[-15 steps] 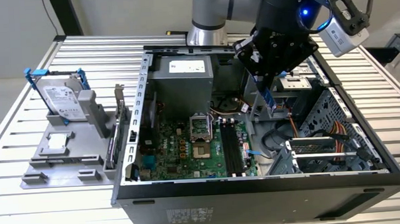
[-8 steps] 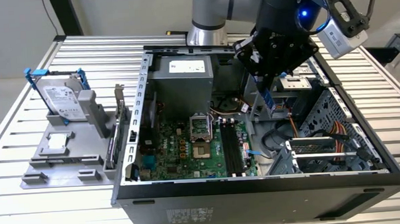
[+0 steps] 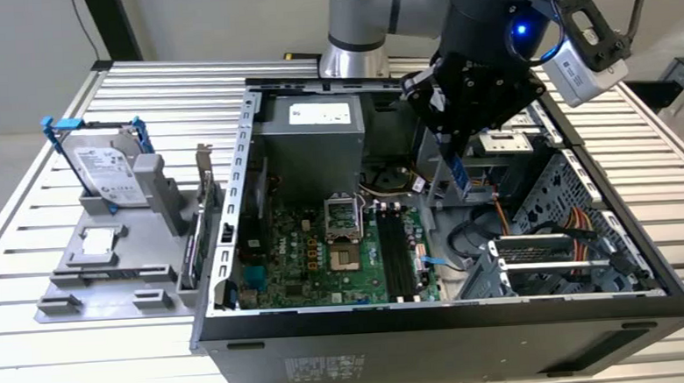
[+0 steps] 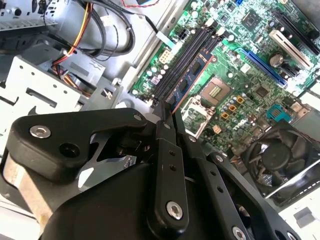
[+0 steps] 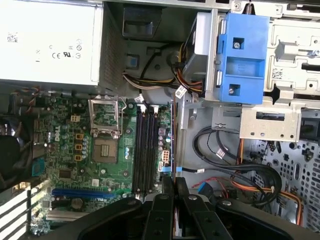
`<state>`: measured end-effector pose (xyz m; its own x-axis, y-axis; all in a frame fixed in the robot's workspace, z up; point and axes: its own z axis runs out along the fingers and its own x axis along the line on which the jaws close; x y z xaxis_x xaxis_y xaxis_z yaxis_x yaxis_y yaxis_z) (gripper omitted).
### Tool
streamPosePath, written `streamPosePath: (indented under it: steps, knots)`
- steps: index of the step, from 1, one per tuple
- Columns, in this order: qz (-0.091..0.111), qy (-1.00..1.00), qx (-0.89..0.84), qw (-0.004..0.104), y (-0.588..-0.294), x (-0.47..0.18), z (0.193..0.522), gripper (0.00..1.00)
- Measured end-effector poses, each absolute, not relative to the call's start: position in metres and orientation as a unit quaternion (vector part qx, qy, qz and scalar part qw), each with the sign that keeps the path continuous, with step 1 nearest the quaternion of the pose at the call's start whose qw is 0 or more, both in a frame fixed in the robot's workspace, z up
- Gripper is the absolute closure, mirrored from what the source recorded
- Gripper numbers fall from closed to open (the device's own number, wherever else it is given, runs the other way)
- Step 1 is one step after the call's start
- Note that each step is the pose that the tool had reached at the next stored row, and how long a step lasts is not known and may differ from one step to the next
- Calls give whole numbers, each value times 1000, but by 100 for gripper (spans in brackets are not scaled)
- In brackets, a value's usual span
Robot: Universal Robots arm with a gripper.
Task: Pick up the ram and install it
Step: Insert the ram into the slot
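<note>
Gripper [image 3: 452, 164] fingers pinch the thin, flat, blue-green ram [image 3: 459, 169] edge-down above the black motherboard slots [image 3: 398, 257], seemingly to line it up.

Ribbed aluminium counter [image 3: 46, 365] under even light; plain pale wall [image 3: 193, 24] behind; grey floor [image 3: 1, 174] alongside.

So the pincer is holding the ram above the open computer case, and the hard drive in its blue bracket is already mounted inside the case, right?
Not quite: in the exterior view the hard drive stands in the grey holder outside the case. The pincer does hold the ram above it.
</note>
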<state>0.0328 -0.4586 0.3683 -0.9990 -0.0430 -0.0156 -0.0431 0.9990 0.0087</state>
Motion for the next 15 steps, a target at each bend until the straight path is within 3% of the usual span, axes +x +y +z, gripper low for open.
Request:
streamPosePath:
  steps: [4,15]
  knots:
    - [6,1000,-21,3,-459,33,367,100]
    - [6,1000,-21,3,-459,33,365,100]
